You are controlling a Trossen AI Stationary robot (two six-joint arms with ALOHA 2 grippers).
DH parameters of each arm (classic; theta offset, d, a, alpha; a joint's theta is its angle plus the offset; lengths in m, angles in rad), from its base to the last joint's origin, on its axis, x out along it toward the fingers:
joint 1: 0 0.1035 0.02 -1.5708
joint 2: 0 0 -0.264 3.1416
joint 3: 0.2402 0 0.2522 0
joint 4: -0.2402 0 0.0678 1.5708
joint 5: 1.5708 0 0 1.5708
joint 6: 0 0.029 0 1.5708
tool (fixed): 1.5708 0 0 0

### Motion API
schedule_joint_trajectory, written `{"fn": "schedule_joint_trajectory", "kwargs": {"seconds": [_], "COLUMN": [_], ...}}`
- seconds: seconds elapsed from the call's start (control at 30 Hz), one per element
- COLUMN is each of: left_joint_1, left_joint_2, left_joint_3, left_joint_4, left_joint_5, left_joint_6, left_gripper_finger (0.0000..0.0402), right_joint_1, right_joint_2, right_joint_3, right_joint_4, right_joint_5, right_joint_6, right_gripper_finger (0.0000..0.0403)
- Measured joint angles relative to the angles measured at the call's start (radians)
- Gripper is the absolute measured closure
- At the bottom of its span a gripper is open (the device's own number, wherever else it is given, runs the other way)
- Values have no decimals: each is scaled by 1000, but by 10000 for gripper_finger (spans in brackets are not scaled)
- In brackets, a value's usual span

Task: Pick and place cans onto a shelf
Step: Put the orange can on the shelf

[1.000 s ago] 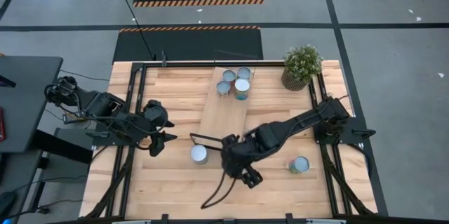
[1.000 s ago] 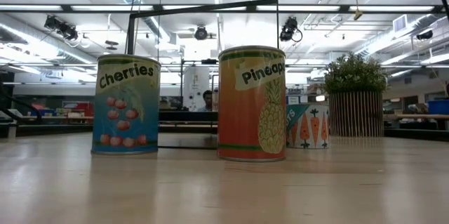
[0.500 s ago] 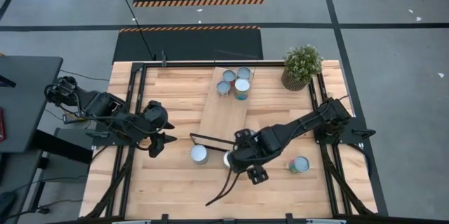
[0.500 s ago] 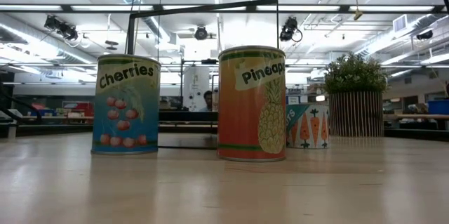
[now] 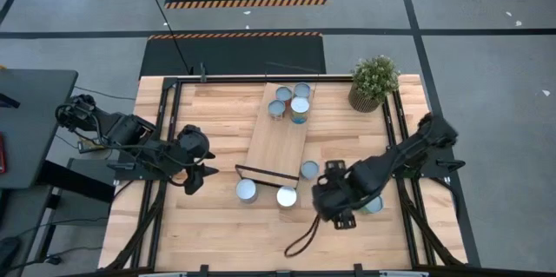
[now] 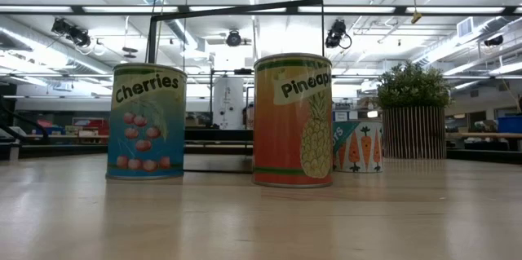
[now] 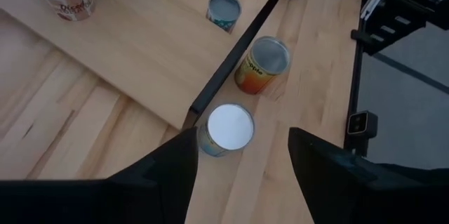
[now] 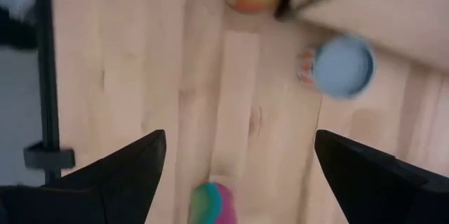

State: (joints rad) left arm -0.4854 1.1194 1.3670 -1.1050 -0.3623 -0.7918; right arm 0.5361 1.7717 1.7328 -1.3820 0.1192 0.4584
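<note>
The light-wood shelf (image 5: 278, 138) lies on the table, its black frame (image 5: 265, 173) at the near end. Several cans (image 5: 291, 101) stand on its far end. A blue cherries can (image 5: 247, 190), an orange pineapple can (image 5: 287, 196) and a small carrot can (image 5: 309, 169) stand on the tabletop by the frame. They also show in the low view: the cherries can (image 6: 147, 121), the pineapple can (image 6: 294, 121) and the carrot can (image 6: 357, 146). A multicoloured can (image 8: 214, 199) stands upright. My right gripper (image 8: 235, 182) is open and empty above it. My left gripper (image 7: 242, 175) is open at the table's left (image 5: 201, 175).
A potted plant (image 5: 373, 82) stands at the table's far right corner. Black rails (image 5: 165, 138) run along the table's left and right sides. Bare tabletop lies at the near side (image 5: 217, 234). A cable (image 5: 300, 244) trails from the right arm.
My right gripper has gone toward the table's right edge, away from over the pineapple can and to the standing multicoloured can. The pineapple can and the carrot can, which the arm covered in the high view, now show. No can has moved.
</note>
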Motion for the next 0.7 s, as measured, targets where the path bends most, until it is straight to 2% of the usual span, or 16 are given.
{"fn": "schedule_joint_trajectory", "kwargs": {"seconds": [0.2, 0.37, 0.47, 0.57, 0.7], "left_joint_1": [0, 0, 0, 0, 0], "left_joint_2": [0, 0, 0, 0, 0], "left_joint_3": [0, 0, 0, 0, 0], "left_joint_4": [1, 1, 1, 1, 1], "left_joint_5": [-2, -3, -3, -3, 9], "left_joint_6": [-8, -8, -8, -8, -8], "left_gripper_finger": [175, 175, 175, 175, 175], "right_joint_1": [-3, -6, -7, -4, 20], "right_joint_2": [-191, -328, -387, -423, -440], "right_joint_3": [-303, -550, -692, -798, -852], "right_joint_4": [115, 232, 301, 335, 351], "right_joint_5": [-19, -67, -132, -189, -198], "right_joint_6": [337, 643, 815, 948, 1017], "right_gripper_finger": [29, 17, 6, 5, 5]}}
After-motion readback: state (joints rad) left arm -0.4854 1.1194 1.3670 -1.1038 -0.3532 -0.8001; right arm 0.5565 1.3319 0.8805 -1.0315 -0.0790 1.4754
